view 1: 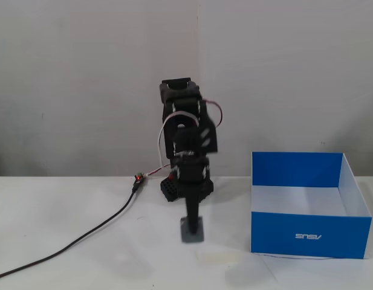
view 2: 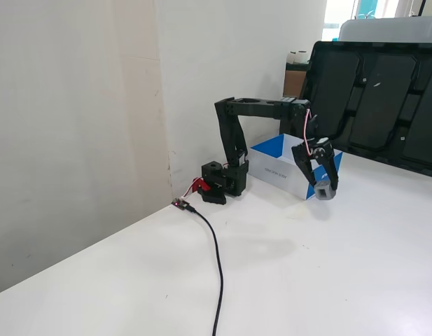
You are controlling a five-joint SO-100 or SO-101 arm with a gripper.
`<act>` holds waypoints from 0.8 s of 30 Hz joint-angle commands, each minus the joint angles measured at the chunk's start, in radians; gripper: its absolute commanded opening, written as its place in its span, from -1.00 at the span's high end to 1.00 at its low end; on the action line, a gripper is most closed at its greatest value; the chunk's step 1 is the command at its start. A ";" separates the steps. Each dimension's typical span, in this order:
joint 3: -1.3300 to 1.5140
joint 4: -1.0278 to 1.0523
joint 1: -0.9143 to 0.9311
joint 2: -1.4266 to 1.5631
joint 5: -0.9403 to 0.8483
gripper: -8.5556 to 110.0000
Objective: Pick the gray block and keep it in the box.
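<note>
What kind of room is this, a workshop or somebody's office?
Probably an office or lab corner used for robot practice: a bare white table against a plain wall, a small black arm with a trailing cable, and a stack of dark trays behind.

The black arm [view 2: 233, 140] rises upright from its base [view 2: 221, 183] near the wall, then bends at the top so that the forearm [view 2: 268, 105] runs level and away from the wall. At its far end the wrist [view 2: 308, 129] turns down, and the pincer [view 2: 323, 189] hangs with its fingers pointing toward the table, clear of the surface. In a fixed view from the front, the pincer [view 1: 191, 229] hangs straight below the stacked joints, closed on the gray block [view 1: 191, 231].
</note>
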 commanded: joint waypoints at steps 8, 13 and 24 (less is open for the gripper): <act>-0.172 0.087 -0.267 0.270 0.023 0.66; -0.210 0.121 -0.426 0.288 0.023 0.66; -0.152 0.100 -0.742 0.299 0.046 0.66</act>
